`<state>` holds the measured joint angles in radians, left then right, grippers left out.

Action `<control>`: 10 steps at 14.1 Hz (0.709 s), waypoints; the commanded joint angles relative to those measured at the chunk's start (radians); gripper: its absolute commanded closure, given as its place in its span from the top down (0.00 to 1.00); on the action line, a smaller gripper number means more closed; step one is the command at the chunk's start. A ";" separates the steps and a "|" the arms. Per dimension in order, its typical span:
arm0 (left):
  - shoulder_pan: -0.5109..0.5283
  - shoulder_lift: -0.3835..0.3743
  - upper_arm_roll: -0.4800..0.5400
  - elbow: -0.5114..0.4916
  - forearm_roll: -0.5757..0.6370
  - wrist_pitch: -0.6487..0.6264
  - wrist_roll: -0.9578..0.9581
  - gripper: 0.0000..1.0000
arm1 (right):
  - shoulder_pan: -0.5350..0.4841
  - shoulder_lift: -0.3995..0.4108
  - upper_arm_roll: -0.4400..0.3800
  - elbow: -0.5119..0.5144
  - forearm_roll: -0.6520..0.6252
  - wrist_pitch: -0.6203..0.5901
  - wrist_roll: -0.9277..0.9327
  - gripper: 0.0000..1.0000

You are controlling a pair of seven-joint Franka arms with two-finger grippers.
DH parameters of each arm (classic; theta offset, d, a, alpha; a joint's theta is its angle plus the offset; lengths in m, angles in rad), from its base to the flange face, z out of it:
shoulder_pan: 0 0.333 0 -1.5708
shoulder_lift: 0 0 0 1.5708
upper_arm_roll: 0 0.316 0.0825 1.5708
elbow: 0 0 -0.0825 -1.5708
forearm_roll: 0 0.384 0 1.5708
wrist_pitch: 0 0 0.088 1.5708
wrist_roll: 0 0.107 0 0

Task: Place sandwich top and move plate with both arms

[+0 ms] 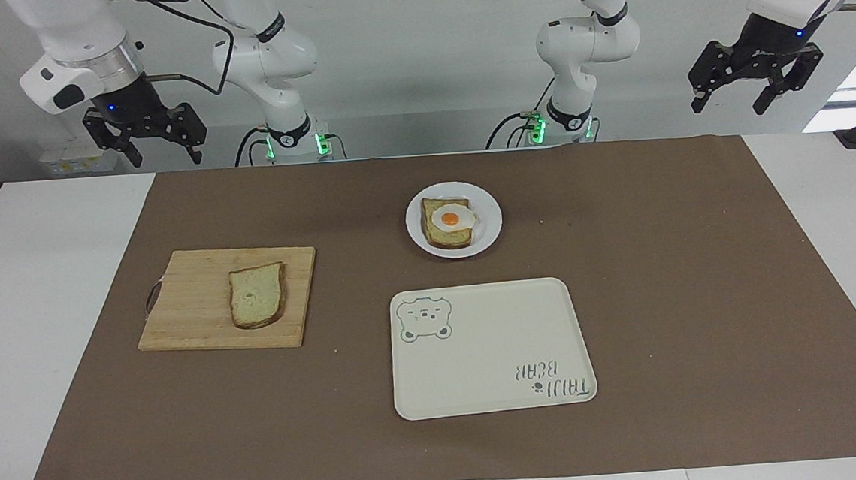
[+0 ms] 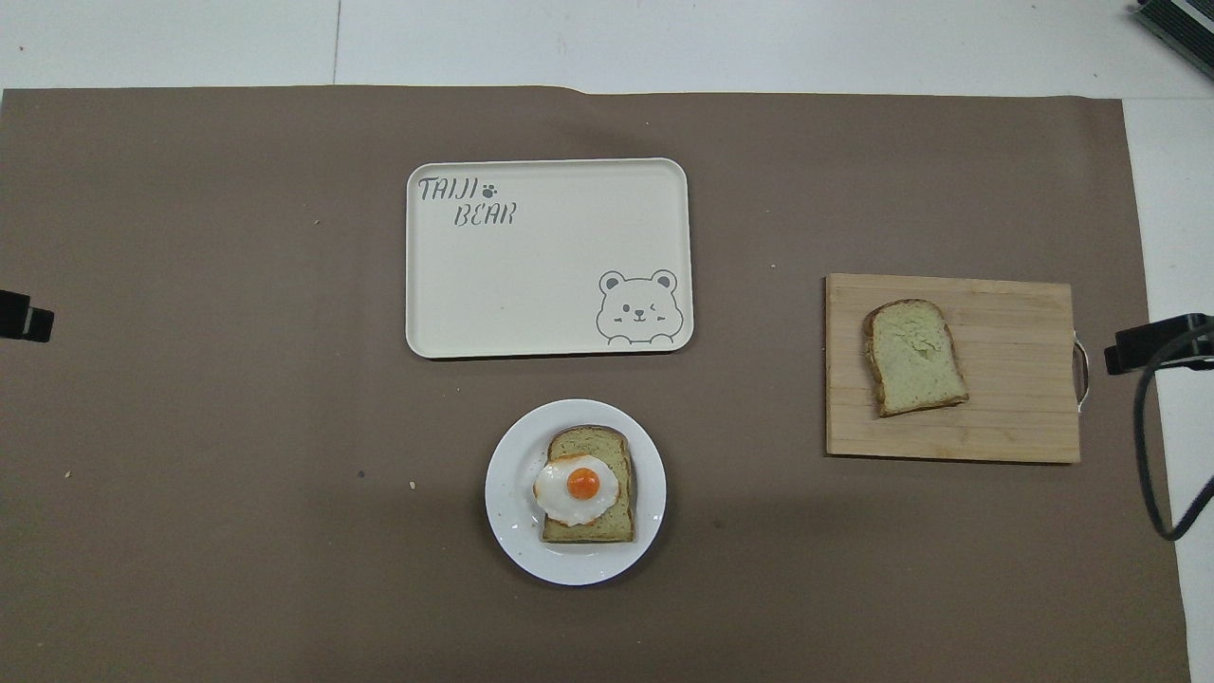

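Observation:
The sandwich top (image 1: 257, 295) (image 2: 915, 358), a plain pale slice with brown crust, lies flat on a wooden cutting board (image 1: 200, 316) (image 2: 1005, 417) toward the right arm's end of the table. The small white plate (image 1: 416, 229) (image 2: 507, 498) sits mid-table, nearer the robots, and carries a bread slice with a fried egg (image 1: 449, 220) (image 2: 579, 486). My right gripper (image 1: 164, 149) (image 2: 1152, 343) hangs open and empty, high over the table beside the board's handle. At the other end of the table, my left gripper (image 1: 753, 97) (image 2: 24, 318) hangs open and empty, high over the mat's edge.
A cream rectangular tray (image 1: 490, 348) (image 2: 548, 258) with a bear drawing lies just beside the plate, farther from the robots. A brown mat (image 1: 665, 291) covers most of the white table. A black cable (image 2: 1152, 446) loops near the board's handle.

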<state>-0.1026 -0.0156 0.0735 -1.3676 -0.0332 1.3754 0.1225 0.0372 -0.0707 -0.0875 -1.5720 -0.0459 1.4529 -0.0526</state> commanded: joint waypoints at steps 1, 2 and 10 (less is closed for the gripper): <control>-0.021 -0.018 0.005 -0.024 -0.007 0.017 0.003 1.00 | -0.002 -0.009 0.002 -0.008 0.001 0.000 0.013 1.00; -0.022 -0.017 0.005 -0.024 -0.005 0.017 0.003 1.00 | -0.002 -0.009 0.003 -0.008 0.001 0.000 0.017 1.00; 0.021 -0.014 -0.043 -0.024 -0.007 0.007 0.009 1.00 | -0.002 -0.012 0.003 -0.014 0.003 0.006 0.014 1.00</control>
<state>-0.0996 -0.0156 0.0459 -1.3681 -0.0336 1.3753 0.1225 0.0372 -0.0707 -0.0875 -1.5720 -0.0458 1.4530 -0.0526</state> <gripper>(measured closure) 0.000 0.000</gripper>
